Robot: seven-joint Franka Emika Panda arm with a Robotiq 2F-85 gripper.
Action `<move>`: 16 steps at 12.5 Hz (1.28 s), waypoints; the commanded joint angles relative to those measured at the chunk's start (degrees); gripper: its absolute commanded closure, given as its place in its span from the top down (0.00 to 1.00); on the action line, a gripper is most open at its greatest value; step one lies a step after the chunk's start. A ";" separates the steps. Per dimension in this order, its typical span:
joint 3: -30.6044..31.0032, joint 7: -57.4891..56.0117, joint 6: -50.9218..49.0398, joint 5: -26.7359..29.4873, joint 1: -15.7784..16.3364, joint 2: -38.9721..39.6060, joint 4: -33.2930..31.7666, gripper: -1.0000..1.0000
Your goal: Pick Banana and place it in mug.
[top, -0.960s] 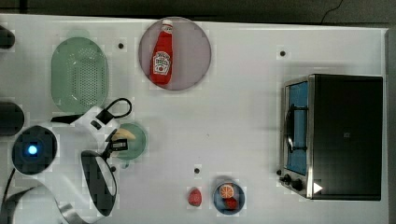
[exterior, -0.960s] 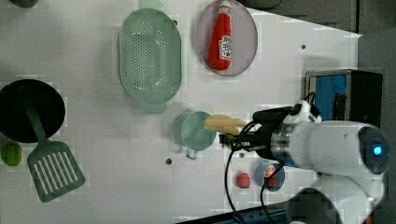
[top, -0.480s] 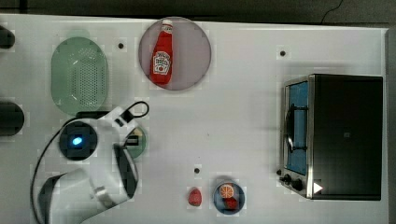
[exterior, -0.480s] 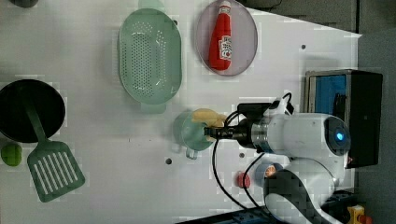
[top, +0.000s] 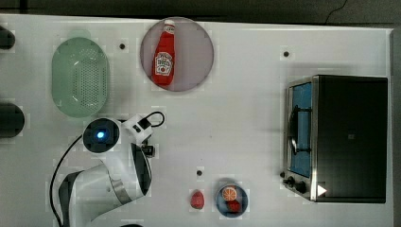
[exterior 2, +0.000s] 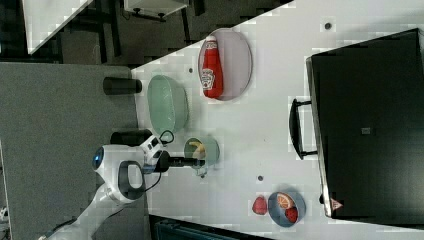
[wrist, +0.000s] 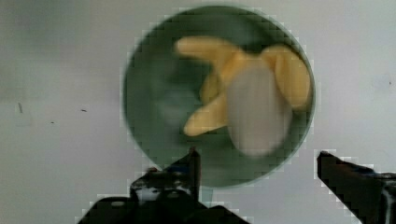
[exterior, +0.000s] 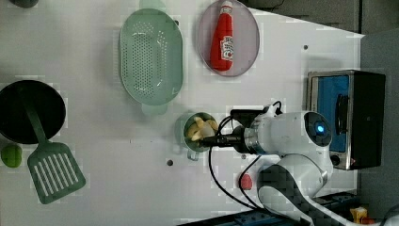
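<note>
Yellow and cream, the banana is lying inside the green mug, its peeled flaps spreading against the mug's inner wall in the wrist view. In the left view the banana is showing as pale pieces within the mug, which is standing on the white surface just below the green colander. The end effector is hovering right at the mug's rim with its two dark fingers standing wide apart and holding nothing; the banana is lying clear of them. In the right view the end effector is reaching over the mug from the right view's left, with the banana sitting in the cup. In the top view the white arm is covering the mug's spot, below the colander. A red ketchup bottle is lying on a round grey plate toward the top view's upper middle. A small red fruit is resting just beside a blue bowl near the top view's lower edge, and a toaster oven is standing at the top view's right. A green spatula is leaning out of a black pan at the left view's left.
</note>
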 commanded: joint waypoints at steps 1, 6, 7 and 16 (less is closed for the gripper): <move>-0.32 2.14 1.09 0.63 1.06 -6.14 1.26 1.00; -7.04 2.14 -5.13 0.74 -0.88 -18.92 2.46 1.00; -9.60 2.14 -7.66 0.74 -1.30 -21.44 3.80 1.00; -27.70 2.13 -41.88 -3.40 -3.24 -26.40 28.36 1.00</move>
